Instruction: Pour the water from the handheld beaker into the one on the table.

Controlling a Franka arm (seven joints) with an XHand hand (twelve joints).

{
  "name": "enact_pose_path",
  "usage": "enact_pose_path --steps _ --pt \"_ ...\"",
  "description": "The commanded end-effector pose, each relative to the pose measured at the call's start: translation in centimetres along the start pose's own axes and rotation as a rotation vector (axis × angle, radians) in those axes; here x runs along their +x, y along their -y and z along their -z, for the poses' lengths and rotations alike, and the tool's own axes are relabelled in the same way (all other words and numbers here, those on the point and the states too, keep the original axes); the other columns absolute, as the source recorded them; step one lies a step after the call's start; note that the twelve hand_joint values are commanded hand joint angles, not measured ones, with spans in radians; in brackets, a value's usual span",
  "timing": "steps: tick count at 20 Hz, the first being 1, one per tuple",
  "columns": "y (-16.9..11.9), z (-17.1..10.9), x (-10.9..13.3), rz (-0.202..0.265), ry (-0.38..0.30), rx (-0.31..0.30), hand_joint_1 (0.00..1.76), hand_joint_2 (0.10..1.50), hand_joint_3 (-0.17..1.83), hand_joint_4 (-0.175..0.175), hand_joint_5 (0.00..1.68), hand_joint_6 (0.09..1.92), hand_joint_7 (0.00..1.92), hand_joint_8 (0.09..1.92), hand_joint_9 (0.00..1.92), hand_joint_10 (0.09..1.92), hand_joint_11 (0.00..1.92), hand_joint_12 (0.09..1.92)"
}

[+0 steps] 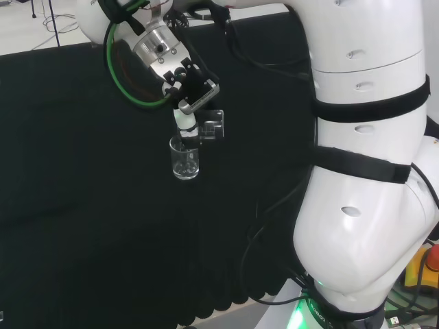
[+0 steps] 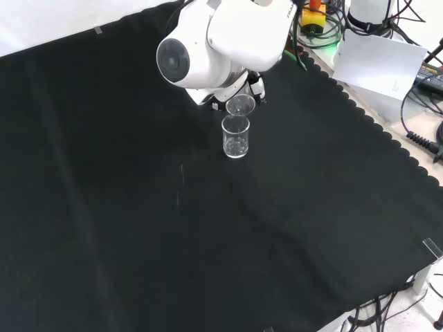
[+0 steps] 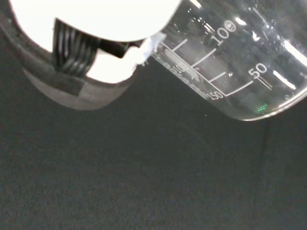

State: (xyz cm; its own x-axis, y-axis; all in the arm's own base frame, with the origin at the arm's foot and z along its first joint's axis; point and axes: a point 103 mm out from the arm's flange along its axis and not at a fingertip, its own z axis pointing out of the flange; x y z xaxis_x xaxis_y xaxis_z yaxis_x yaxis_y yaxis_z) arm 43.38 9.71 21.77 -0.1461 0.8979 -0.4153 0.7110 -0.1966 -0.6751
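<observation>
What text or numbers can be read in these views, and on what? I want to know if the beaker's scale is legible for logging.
"100": scale mark on the held beaker, which the hand grips; wrist view.
"50": larger numeral on the same beaker, nearer its base.
"150": smaller numeral on a second scale beside it; the digits further along are too blurred to read.
White sheet beside the cloth, front view: its print is too small to read.

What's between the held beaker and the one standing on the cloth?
Nothing: in the front view the held beaker hangs just behind the standing beaker, rims nearly meeting, with only a sliver of black cloth between.
</observation>
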Motion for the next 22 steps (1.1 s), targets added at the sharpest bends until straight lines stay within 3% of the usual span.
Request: enact_pose_path --steps 1,6,11,15,22 --pt "0.2 0.1 0.0 0.015 -0.001 -0.008 1.54 0.65 0.52 -0.175 1.31 0.45 1.45 0.44 1.64 0.09 1.18 0.71" --pt "0.2 -0.2 -0.3 0.033 -0.027 -0.027 1.54 0.65 0.52 -0.175 1.31 0.45 1.45 0.44 1.64 0.09 1.18 0.71" --pt "-0.1 -1.0 -1.9 0.087 -0.128 -0.099 1.54 0.65 0.52 -0.175 1.31 0.45 1.45 0.44 1.64 0.09 1.18 0.71" --pt "0.0 -1.1 -2.4 0.096 -0.166 -0.132 1.54 0.65 0.52 -0.175 1.31 0.45 1.45 0.44 1.64 0.09 1.18 0.71" --pt "-0.1 -1.3 -3.9 0.166 -0.28 -0.3 1.54 0.65 0.52 -0.175 1.31 0.46 1.45 0.44 1.64 0.09 1.17 0.7"
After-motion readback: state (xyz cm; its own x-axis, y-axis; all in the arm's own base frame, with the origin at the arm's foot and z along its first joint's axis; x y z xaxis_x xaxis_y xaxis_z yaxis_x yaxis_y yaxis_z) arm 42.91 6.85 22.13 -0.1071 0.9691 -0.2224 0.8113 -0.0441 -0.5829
